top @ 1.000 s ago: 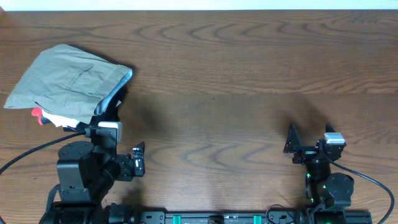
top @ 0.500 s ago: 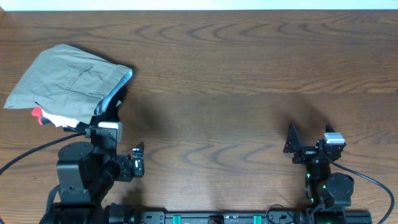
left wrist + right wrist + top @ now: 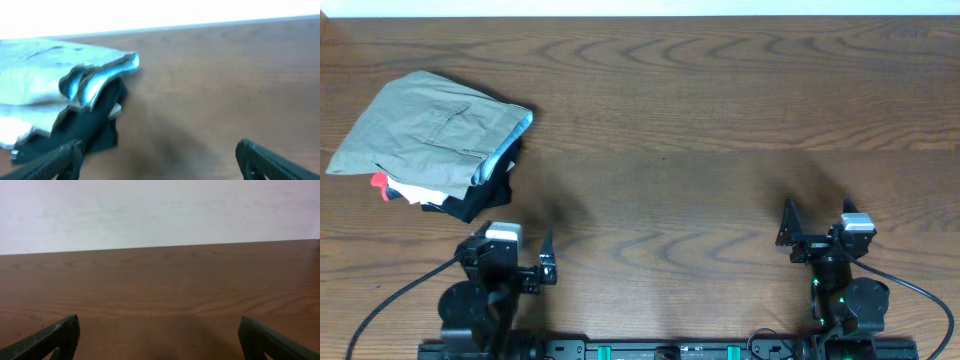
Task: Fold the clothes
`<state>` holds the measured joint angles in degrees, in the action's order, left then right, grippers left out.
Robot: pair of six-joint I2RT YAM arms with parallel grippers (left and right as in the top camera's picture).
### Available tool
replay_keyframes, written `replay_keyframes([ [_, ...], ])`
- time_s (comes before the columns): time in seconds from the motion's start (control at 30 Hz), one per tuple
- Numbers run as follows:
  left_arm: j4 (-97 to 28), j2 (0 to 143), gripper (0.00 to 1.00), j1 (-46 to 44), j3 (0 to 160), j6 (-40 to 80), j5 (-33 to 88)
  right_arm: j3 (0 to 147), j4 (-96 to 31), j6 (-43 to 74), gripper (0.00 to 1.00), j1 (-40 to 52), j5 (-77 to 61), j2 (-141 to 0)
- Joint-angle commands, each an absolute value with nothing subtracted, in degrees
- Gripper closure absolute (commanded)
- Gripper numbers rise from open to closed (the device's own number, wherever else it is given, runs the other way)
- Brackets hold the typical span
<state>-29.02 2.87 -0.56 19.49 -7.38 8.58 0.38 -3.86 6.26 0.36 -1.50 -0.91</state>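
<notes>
The khaki shorts (image 3: 430,128) lie folded on top of a pile at the table's far left, pale blue lining showing at their right edge. In the left wrist view the shorts (image 3: 50,70) show at the upper left, blurred. My left gripper (image 3: 515,262) is open and empty near the front edge, below and right of the pile; its fingers frame bare wood (image 3: 160,160). My right gripper (image 3: 817,232) is open and empty at the front right, over bare wood (image 3: 159,340).
Under the shorts lie a black garment (image 3: 485,195), a white garment (image 3: 425,192) and a bit of red fabric (image 3: 380,184). The black garment also shows in the left wrist view (image 3: 92,122). The dark wooden table (image 3: 700,130) spreads to the right.
My left arm has drawn back from the pile's right edge toward the front of the table. The pile and the right arm have not moved.
</notes>
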Motion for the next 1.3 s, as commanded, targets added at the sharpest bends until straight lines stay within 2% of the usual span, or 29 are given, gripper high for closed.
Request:
replay_keyframes([
  [0.0, -19.40, 0.08, 0.02, -0.80, 12.43, -7.92, 7.90, 0.32, -4.12, 5.50, 0.01, 0.78, -1.72, -0.78],
  [0.23, 6.04, 0.12, 0.02, -0.80, 0.34, -7.90, 7.94, 0.32, -4.12, 5.50, 0.01, 0.78, -1.72, -0.78],
  [0.43, -3.33, 0.19, 0.02, -1.72, 0.23, -7.92, 8.25, 0.32, -4.12, 5.50, 0.01, 0.78, -1.69, -0.78],
  [1.27, -3.22, 0.30, 0.02, -1.69, 0.25, -7.90, 8.29, 0.32, -4.12, 5.50, 0.01, 0.78, -1.69, -0.78],
])
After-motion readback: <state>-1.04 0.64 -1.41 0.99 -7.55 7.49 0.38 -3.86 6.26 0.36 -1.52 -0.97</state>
